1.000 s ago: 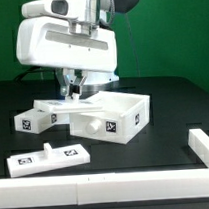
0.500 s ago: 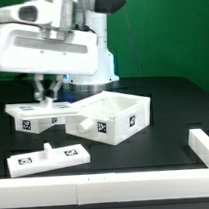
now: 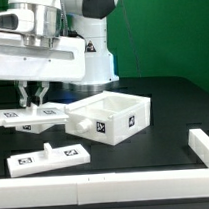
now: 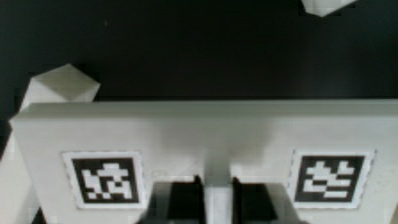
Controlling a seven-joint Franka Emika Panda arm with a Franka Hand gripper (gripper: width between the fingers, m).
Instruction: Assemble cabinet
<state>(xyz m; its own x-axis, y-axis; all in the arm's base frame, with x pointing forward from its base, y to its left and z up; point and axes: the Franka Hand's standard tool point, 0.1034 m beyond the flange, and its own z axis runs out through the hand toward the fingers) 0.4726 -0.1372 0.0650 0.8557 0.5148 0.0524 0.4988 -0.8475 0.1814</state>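
The open white cabinet box [image 3: 115, 116] stands on the black table, with tags on its front face. My gripper [image 3: 33, 95] is at the exterior view's left of it. It is shut on a flat white panel [image 3: 28, 117] that carries two tags and sits low over the table, apart from the box. In the wrist view the panel [image 4: 214, 130] fills the lower half of the frame. My gripper [image 4: 217, 202] has its dark fingers [image 4: 175, 200] on either side of the panel's middle ridge, between the two tags.
A second flat white piece with tags [image 3: 48, 156] lies near the front, at the exterior view's left. A white rail [image 3: 38, 192] runs along the front edge, and another [image 3: 205, 144] stands at the right. Two white corners [image 4: 63, 85] show beyond the panel in the wrist view.
The arm has swung toward the exterior view's left with the panel. The panel has come away from the cabinet box's side.
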